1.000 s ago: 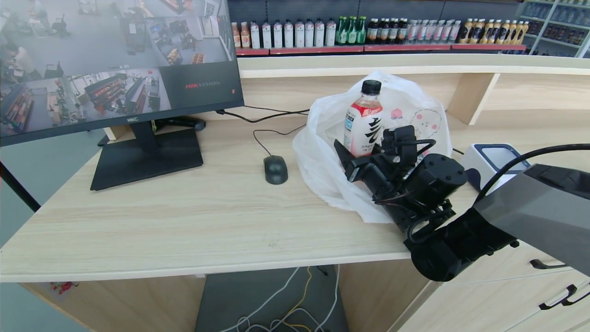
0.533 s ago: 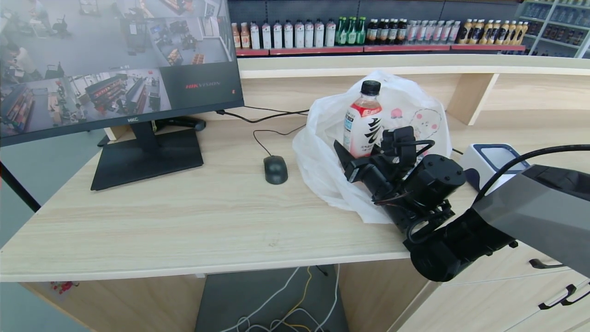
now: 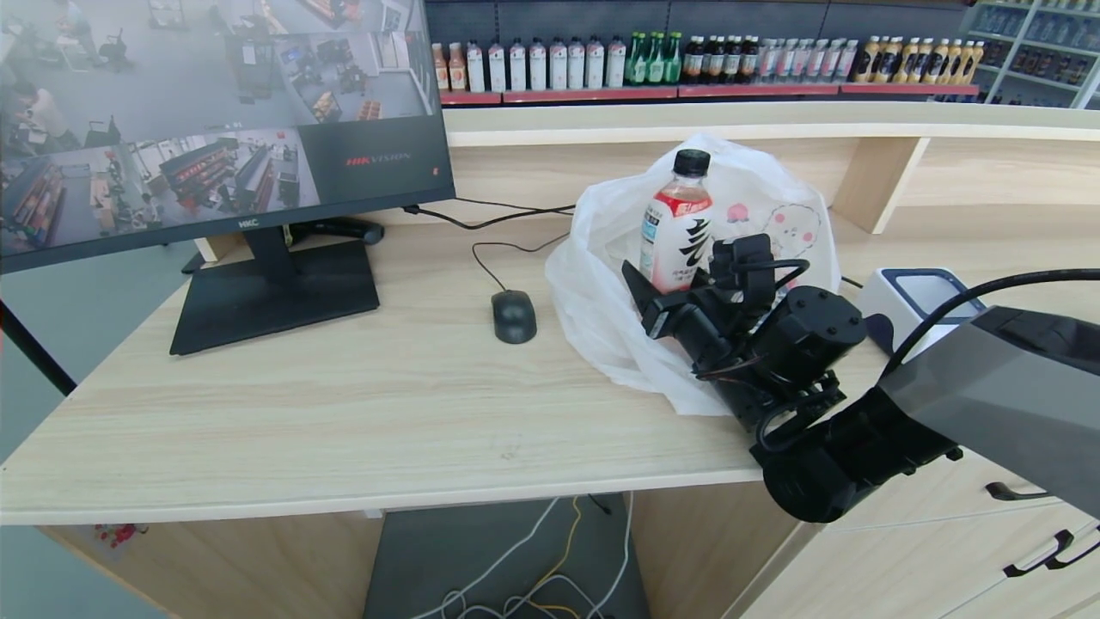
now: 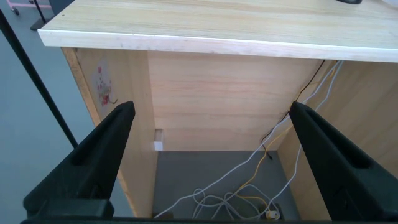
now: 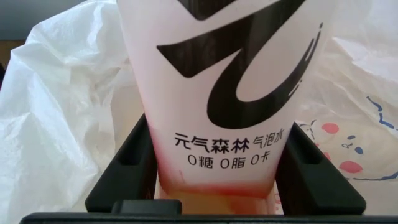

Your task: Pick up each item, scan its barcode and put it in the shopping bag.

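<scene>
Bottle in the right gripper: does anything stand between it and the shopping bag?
Nothing visible does. The right gripper holds the bottle upright at the shopping bag, whose white plastic shows behind it and to both sides. Whether the bag's mouth lies open beneath the bottle cannot be told.

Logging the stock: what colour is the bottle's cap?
Black; the cap of the bottle shows best in the head view.
</scene>
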You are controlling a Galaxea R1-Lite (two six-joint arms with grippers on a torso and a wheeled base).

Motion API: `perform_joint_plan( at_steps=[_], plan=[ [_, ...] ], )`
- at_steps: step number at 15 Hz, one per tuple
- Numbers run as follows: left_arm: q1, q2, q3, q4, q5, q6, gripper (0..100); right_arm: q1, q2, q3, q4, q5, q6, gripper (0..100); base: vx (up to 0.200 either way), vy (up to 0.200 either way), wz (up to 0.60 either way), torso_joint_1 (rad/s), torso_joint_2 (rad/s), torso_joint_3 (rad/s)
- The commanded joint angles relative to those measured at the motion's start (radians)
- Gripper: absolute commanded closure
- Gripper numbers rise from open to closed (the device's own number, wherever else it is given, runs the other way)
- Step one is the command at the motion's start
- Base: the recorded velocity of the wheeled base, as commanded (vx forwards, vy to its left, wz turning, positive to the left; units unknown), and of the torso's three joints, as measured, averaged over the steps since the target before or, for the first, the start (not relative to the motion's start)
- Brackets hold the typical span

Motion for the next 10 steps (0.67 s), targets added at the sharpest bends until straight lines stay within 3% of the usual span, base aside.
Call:
perform_joint_plan(
  at_steps=[1, 4, 5, 10],
  plan=[
    [0.0, 0.0, 0.0, 0.0, 0.0, 0.0, 0, 0.001, 0.005, -0.001, -0.003, 0.0, 0.001, 100, 0.0, 0.0, 0.0, 0.0, 0.0, 0.0],
    [0.0, 0.0, 0.0, 0.0, 0.0, 0.0, 0, 0.002, 0.007, 0.002, -0.003, 0.0, -0.001, 100, 0.0, 0.0, 0.0, 0.0, 0.0, 0.0],
    [0.0, 0.0, 0.0, 0.0, 0.0, 0.0, 0, 0.001, 0.005, 0.004, -0.003, 0.0, -0.002, 0, 0.0, 0.0, 0.0, 0.0, 0.0, 0.0],
    [0.0, 0.0, 0.0, 0.0, 0.0, 0.0, 0, 0.005, -0.027, 0.032, -0.003, 0.0, -0.002, 0, 0.0, 0.0, 0.0, 0.0, 0.0, 0.0]
  ],
)
